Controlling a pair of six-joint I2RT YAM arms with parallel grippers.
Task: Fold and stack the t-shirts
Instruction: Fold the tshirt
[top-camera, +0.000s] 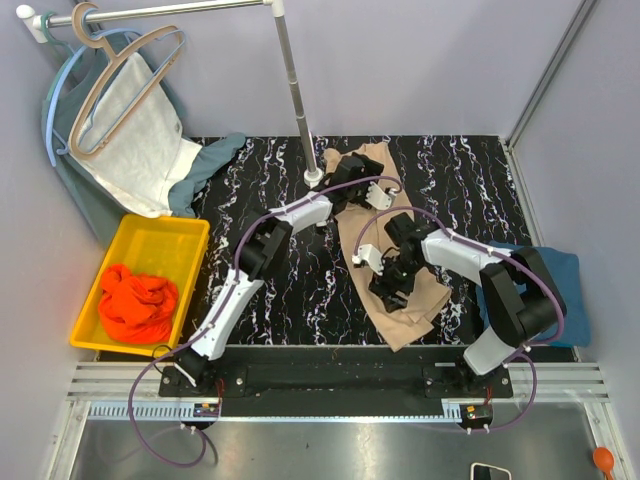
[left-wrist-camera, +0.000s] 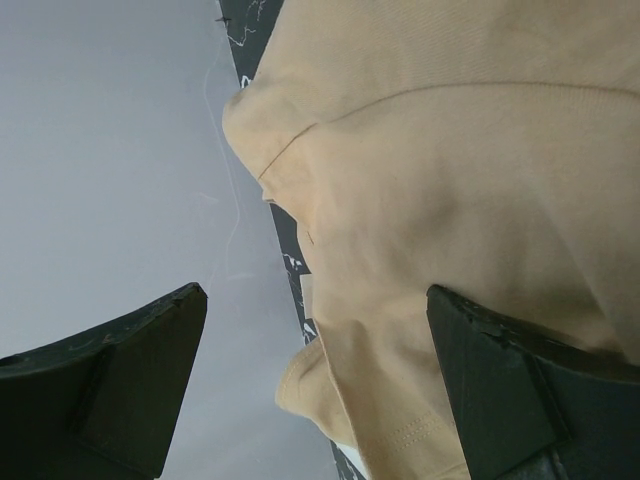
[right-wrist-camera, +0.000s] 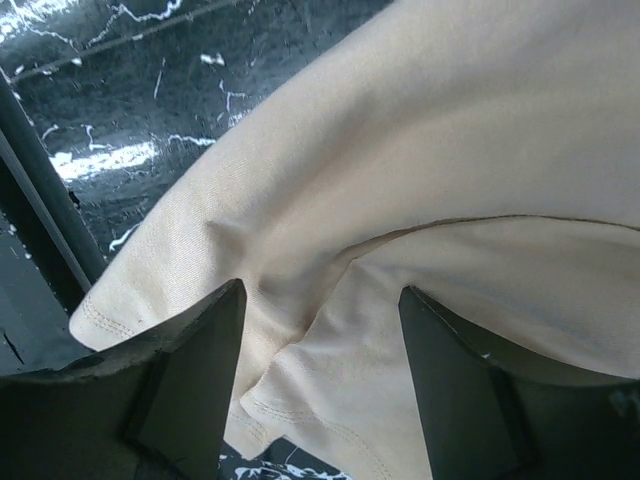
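The beige shirt (top-camera: 418, 312) lies in a long strip down the black marbled table (top-camera: 260, 180). The left gripper (left-wrist-camera: 315, 295) is spread wide over its far end beside the rack pole (top-camera: 297, 90), and the right gripper (right-wrist-camera: 320, 290) is parted over its near part. The orange shirt (top-camera: 138, 300) sits bunched in the yellow bin (top-camera: 150, 228), and the right arm partly hides the blue shirt (top-camera: 575, 285).

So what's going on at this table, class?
The robot is working on the beige shirt lying on the black table. The left fingers hover open over its far end, the right fingers open over its near end; neither grips it. The orange shirt sits in the yellow bin, the blue shirt at the table's right edge.
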